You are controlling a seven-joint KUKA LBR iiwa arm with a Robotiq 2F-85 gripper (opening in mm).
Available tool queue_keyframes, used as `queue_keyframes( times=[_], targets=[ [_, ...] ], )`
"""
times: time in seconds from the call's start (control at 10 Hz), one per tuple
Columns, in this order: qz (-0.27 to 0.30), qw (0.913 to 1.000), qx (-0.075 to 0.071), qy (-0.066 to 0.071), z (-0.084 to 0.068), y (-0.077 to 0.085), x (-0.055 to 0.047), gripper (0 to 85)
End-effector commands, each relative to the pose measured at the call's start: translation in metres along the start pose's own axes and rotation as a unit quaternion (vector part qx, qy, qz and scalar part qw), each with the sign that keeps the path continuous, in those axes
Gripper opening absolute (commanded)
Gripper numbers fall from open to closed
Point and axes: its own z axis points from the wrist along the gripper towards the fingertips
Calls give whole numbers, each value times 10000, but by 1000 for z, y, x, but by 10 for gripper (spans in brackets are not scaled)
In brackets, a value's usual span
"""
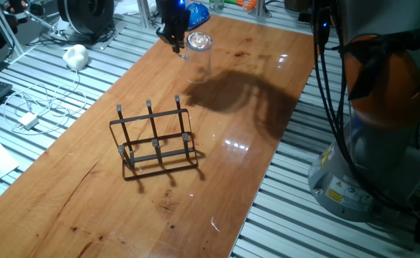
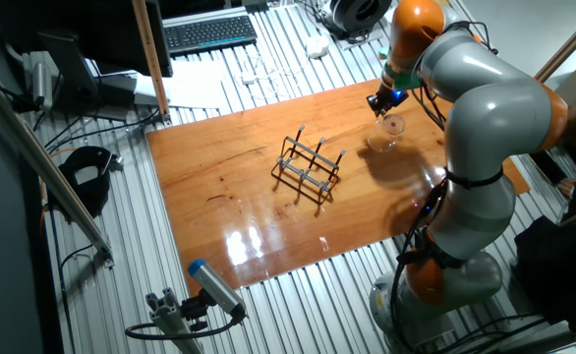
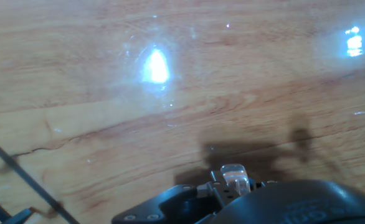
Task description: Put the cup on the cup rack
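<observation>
Wire rack (image 1: 155, 140): dark, mid-table (image 1: 88, 201), well apart from cup.
Cup (image 1: 197, 51): clear, at far end, held in gripper (image 1: 175, 44).
Gripper jaws: nearly closed, gripping cup.
Hand view: rack corner (image 3: 11, 190) only, cup mostly hidden.

Cup rack (image 1: 155, 140) is standing mid-table (image 1: 253, 172). Cup (image 1: 198, 54) is held in the air well apart behind it toward the far end, gripper (image 1: 175, 44) closed on it.
</observation>
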Motion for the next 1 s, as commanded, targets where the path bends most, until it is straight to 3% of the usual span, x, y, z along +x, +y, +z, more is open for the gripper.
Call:
queue_keyframes(
  times=[0.0,0.6,0.9],
  targets=[
    [8,10000,7,0,-1,1,0,0],
    [160,9998,-50,45,-11,15,0,0],
    [267,9996,-63,55,-18,20,-9,0]
  ],
)
